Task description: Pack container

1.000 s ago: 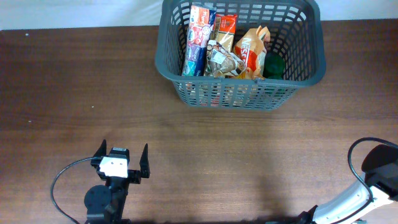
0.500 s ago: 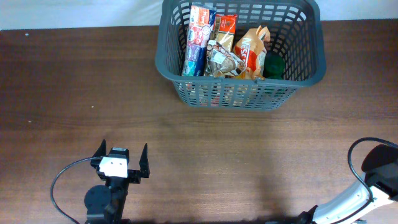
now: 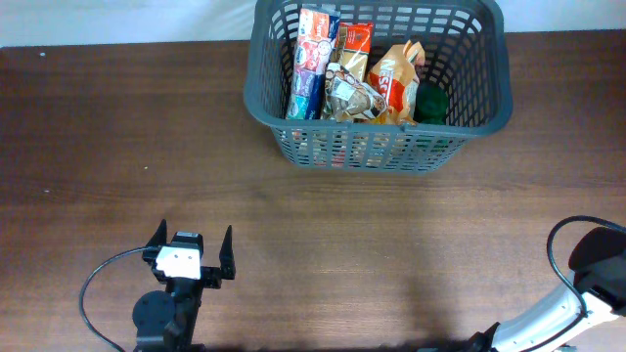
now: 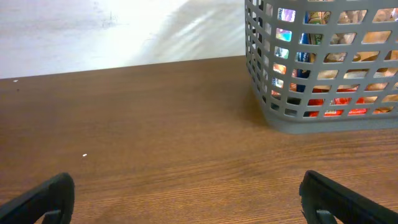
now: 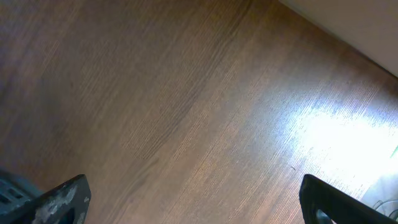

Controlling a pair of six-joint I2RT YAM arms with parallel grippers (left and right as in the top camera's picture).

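Note:
The container [image 3: 377, 149], a dark grey lattice basket, stands at the table's far side, right of centre. Several grocery packets [image 3: 350, 96] stand inside it, with an orange bag [image 3: 396, 78] and a dark green item [image 3: 430, 101] at its right end. My left gripper [image 3: 193, 237] sits low at the near left, open and empty, pointing toward the basket. In the left wrist view the basket [image 4: 323, 119] is ahead to the right, well beyond the open left gripper [image 4: 189, 196]. The right wrist view shows my right gripper [image 5: 196, 198] open over bare wood.
The brown wooden table [image 3: 293, 225] spreads between the basket and both arms. My right arm [image 3: 595, 262] with its looped cable sits at the near right corner. A white wall [image 4: 124, 31] rises behind the table's far edge.

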